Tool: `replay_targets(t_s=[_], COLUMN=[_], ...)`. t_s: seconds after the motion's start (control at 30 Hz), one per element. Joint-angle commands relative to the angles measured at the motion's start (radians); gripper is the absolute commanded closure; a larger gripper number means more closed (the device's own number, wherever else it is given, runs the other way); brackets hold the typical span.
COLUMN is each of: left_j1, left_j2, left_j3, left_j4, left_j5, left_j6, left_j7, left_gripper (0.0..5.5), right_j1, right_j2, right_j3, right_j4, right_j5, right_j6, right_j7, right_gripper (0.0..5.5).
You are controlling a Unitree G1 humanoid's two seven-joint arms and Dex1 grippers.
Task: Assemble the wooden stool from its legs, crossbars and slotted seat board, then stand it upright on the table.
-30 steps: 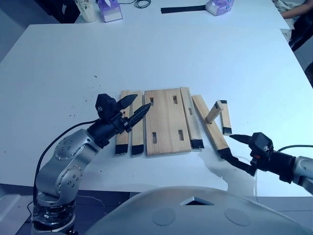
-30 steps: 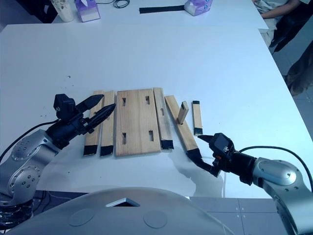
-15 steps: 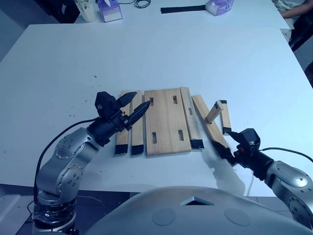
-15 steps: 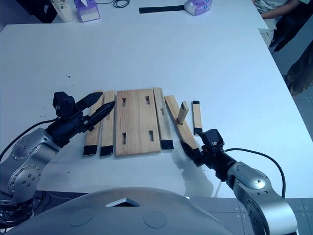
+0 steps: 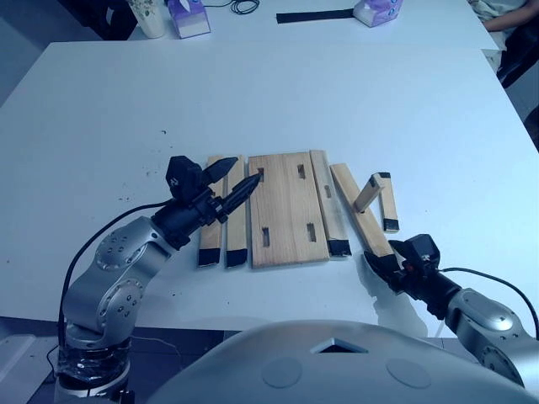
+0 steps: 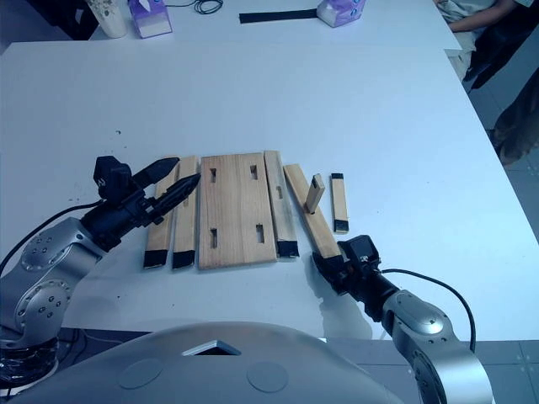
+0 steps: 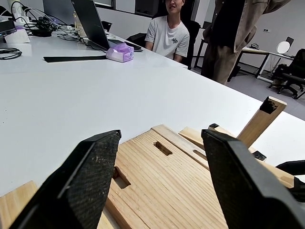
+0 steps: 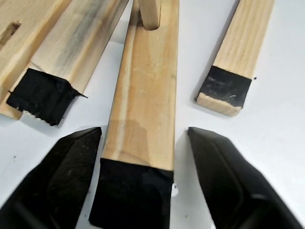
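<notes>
This looks like an office, or perhaps a lab workroom. An open laptop (image 7: pixel 93 24) and coiled cables (image 7: pixel 8 51) sit on a long white bench (image 7: pixel 71 105), with swivel chairs (image 7: pixel 291 71) beyond.

Right of the seat board (image 5: pixel 287 208), the right hand (image 8: pixel 143 132) straddles a leg (image 8: pixel 145 95) at its black tip, fingers spread; thin strips of desk (image 8: pixel 195 71) part that leg from the next leg (image 8: pixel 81 43) and short crossbar (image 8: pixel 240 43). A tilted peg (image 5: pixel 367 194) juts up farther along.

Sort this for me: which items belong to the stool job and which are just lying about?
Job: seat board, far-left leg, second leg, middle leg, right leg, tilted crossbar, short bar.
Lying about: cup, left tissue box, right tissue box, black strip.
</notes>
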Motion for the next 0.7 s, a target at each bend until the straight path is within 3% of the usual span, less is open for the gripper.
replay_targets(t_s=[0.03,0.2,0.47,0.7], left_j1=[-0.017,-0.016,-0.004,-0.055], left_j2=[0.010,0.010,-0.002,-0.006], left_j3=[-0.011,-0.011,-0.015,0.023], left_j4=[0.011,0.014,0.011,0.047], left_j5=[-0.001,0.000,0.008,-0.022], left_j6=[0.015,0.011,-0.002,0.019], left_j7=[-0.006,-0.004,0.007,0.032], left_gripper=[2.35,2.35,2.35,2.35], right_j1=[-0.003,-0.011,-0.094,-0.363], right_j2=[0.023,0.038,0.060,0.109], right_j3=[0.024,0.020,-0.054,-0.158], right_j4=[0.051,0.058,0.029,-0.045], right_j5=[-0.028,-0.028,0.018,0.243], right_j6=[-0.009,-0.025,-0.047,-0.062], right_j7=[-0.019,-0.024,-0.020,0.018], right_gripper=[2.78,3.42,3.43,3.43])
